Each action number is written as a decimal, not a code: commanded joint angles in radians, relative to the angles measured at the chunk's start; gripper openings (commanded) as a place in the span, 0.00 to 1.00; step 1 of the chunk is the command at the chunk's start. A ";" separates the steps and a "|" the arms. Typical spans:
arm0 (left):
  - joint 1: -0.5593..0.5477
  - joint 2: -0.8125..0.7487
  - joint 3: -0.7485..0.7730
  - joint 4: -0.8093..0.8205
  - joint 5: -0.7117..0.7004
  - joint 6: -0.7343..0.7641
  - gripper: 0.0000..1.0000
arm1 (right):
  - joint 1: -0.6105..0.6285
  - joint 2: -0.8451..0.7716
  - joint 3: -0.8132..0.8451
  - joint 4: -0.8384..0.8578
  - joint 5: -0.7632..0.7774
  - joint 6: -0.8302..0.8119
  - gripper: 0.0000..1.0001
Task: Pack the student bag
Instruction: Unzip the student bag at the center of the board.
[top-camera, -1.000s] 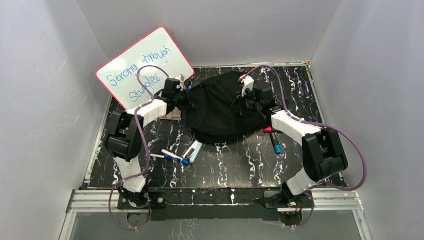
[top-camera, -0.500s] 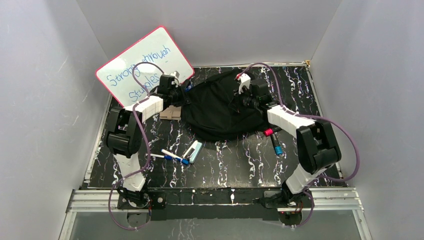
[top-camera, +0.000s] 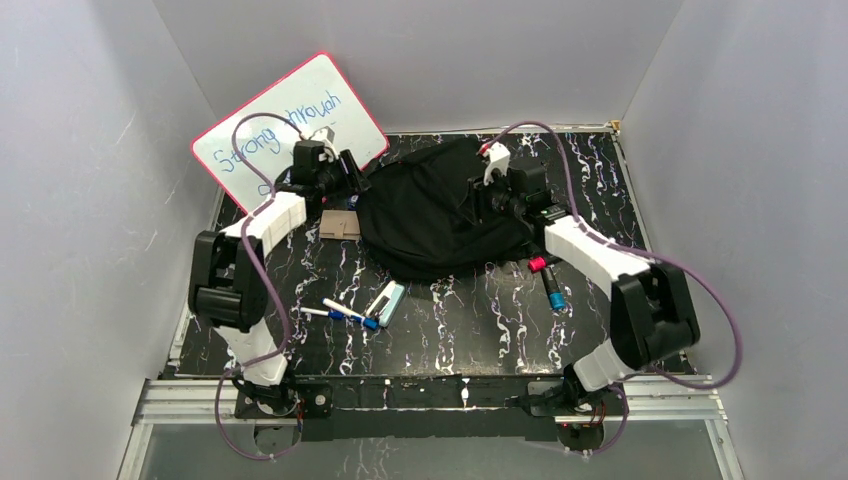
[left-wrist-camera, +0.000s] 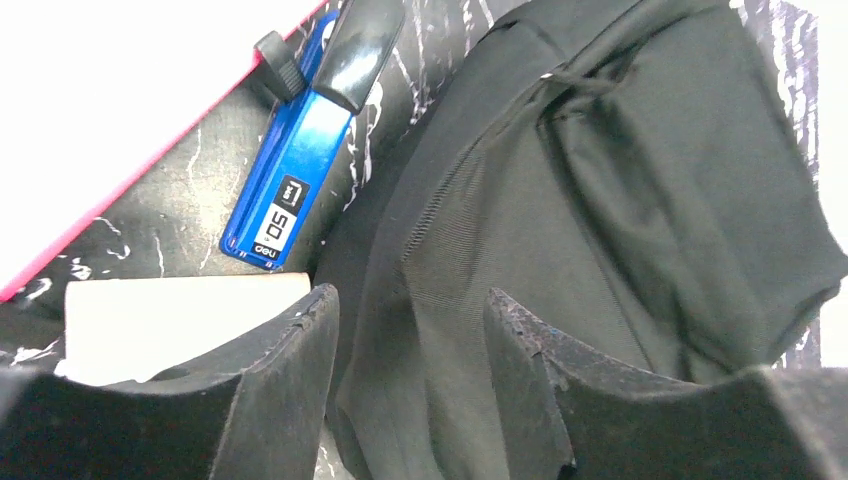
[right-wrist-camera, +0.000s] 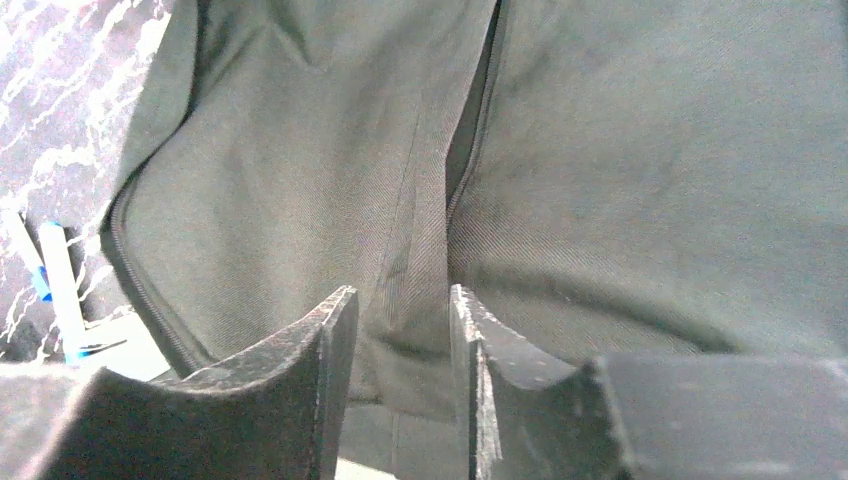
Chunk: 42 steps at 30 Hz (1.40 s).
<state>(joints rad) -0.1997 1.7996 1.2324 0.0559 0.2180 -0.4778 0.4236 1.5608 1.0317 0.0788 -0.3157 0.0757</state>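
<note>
The student bag (top-camera: 435, 220), a black soft backpack, lies slumped in the middle of the table. My left gripper (top-camera: 351, 178) is at its left edge, near the whiteboard. In the left wrist view the left gripper (left-wrist-camera: 410, 310) is open, and the bag's black fabric (left-wrist-camera: 600, 200) lies loose below the gap. My right gripper (top-camera: 484, 205) hovers over the bag's right side. In the right wrist view the right gripper (right-wrist-camera: 400, 305) is open, with a fold of the bag (right-wrist-camera: 300, 170) and its zipper line showing between and beyond the fingers, not pinched.
A pink-rimmed whiteboard (top-camera: 285, 125) leans at the back left. A blue lead case (left-wrist-camera: 290, 185) and a beige block (top-camera: 340, 224) lie beside the bag's left edge. Markers (top-camera: 345, 312) and a pale case (top-camera: 387, 299) lie in front. A red-capped marker and a blue-capped marker (top-camera: 548, 282) lie at the right.
Both grippers have opened and let go of the bag's fabric. The left arm has swung left and back toward the whiteboard. The bag has settled lower.
</note>
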 joint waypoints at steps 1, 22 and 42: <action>0.005 -0.167 -0.038 0.009 -0.037 0.027 0.55 | -0.001 -0.158 -0.016 -0.004 0.131 0.015 0.50; -0.157 -0.108 -0.131 0.080 0.057 0.013 0.42 | 0.001 0.366 0.577 -0.294 0.253 -0.073 0.59; -0.165 -0.118 -0.184 0.088 0.055 -0.013 0.41 | 0.210 0.483 0.601 -0.320 0.457 -0.365 0.88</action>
<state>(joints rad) -0.3622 1.7199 1.0554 0.1314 0.2699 -0.4877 0.6064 2.0159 1.5845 -0.2386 0.0322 -0.2371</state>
